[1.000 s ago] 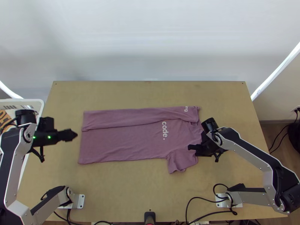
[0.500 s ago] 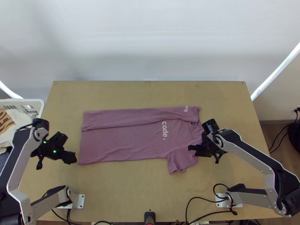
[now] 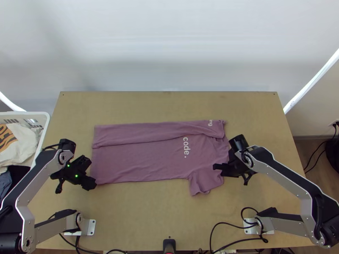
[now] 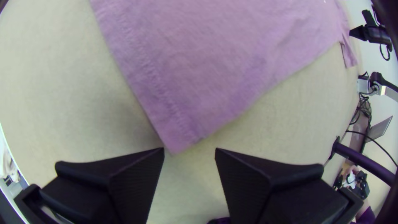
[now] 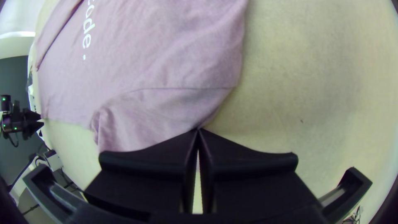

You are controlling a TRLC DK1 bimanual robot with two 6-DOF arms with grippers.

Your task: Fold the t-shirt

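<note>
Towards the tabletop's left edge, the black, flat-fingered left tool (image 4: 190, 151) is spread wide and empty, with the shirt's near hem corner at the mouth of its gap, presumably so that it can close on that corner. The matching black right tool (image 5: 198, 130), towards the right edge, is closed with a pinch of cloth at the shoulder by the near sleeve. Having the two tools at opposite ends of the near side probably serves to lift that side evenly and lay it over the far one. Between them, the mauve, soft-cloth t-shirt (image 3: 140, 163) lies lengthwise across the middle of the light wooden tabletop (image 3: 169, 207), hem to the left, collar end to the right. Its body is flat and mostly smooth; the far side is turned inward as a long strip, slightly rumpled near the collar, and the near sleeve juts towards the near edge, creased, beside white lettering.
</note>
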